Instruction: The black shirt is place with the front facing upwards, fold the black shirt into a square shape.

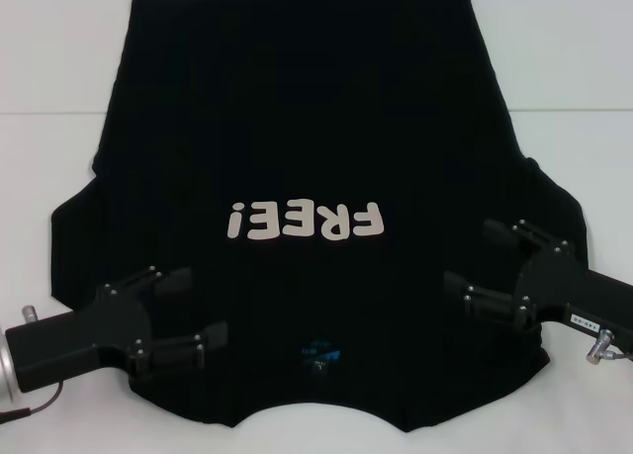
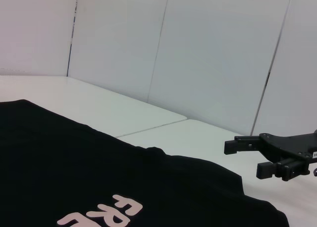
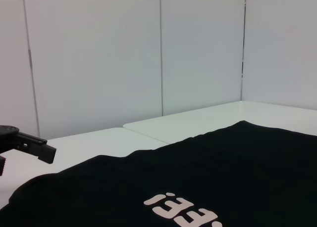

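White tabletop (image 1: pixel 59 128) carries the work. Left gripper (image 1: pixel 194 314) and right gripper (image 1: pixel 477 261) both hover with fingers spread, grasping nothing, over the shoulders of the black shirt (image 1: pixel 297 128), which lies flat, lettering up, collar nearest the robot.

White table (image 1: pixel 59 98), seam across its top; black shirt (image 1: pixel 307 128) lies flat on it, front up.

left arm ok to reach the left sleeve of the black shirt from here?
Probably yes. The left gripper is open, over the black shirt beside its left sleeve; nothing lies between them. The right gripper is over the opposite side.
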Motion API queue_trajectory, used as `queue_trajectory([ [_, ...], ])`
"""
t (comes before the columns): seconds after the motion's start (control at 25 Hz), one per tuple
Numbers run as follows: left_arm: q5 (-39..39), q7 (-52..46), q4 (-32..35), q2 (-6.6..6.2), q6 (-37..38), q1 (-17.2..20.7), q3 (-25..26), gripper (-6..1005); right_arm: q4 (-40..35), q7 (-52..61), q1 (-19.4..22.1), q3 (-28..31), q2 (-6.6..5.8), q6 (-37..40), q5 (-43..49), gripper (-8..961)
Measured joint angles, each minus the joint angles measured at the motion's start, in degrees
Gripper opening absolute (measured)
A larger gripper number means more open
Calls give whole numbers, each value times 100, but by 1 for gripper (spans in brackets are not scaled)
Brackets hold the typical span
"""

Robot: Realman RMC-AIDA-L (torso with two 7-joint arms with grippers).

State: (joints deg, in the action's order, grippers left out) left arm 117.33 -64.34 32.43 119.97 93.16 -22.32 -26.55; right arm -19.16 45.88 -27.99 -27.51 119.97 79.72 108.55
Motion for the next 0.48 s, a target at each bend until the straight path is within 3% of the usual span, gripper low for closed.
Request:
queue_trajectory([
  [0.48, 3, -83, 0, -1, 0, 8, 0, 948, 9, 0, -4, 0, 0, 1, 0, 954],
])
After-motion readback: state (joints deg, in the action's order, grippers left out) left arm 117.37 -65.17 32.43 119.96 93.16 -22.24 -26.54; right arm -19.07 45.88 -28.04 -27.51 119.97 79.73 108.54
